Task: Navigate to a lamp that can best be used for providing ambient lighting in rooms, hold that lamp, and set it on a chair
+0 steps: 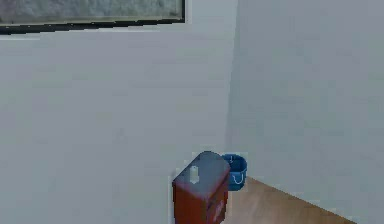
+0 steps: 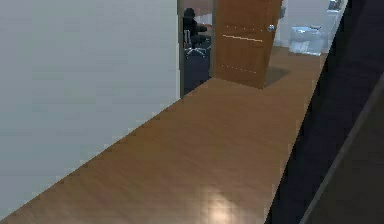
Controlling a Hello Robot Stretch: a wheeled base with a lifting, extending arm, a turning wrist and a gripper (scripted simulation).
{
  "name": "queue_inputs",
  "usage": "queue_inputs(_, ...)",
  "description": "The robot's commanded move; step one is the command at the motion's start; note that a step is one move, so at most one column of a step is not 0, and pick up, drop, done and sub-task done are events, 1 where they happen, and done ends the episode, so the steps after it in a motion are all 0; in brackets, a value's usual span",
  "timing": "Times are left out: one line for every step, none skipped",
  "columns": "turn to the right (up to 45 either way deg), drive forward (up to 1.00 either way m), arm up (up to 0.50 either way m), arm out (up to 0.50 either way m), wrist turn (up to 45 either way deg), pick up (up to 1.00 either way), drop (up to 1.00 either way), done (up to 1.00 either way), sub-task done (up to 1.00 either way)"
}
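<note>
Through a doorway at the top of the arm side view stands a dark office chair (image 2: 195, 38) on a wheeled base, in the room beyond. In the forward view a small red-brown cabinet (image 1: 198, 200) with a grey top stands close against the white wall, and a small white blob (image 1: 194, 175) rests on its top. Its shape is too small to name.
A blue bucket (image 1: 235, 171) sits in the corner behind the cabinet. A dark-framed picture (image 1: 90, 12) hangs high on the wall. A wooden door (image 2: 245, 42) stands open at the end of a wood-floored passage (image 2: 190, 150). A tall dark surface (image 2: 335, 120) lines the right.
</note>
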Motion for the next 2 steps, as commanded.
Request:
queue_inputs(24.0,0.0,0.0,0.0,0.0,0.0,0.0,0.0,0.0)
queue_inputs(0.0,0.35,0.0,0.0,0.0,0.0,0.0,0.0,0.0)
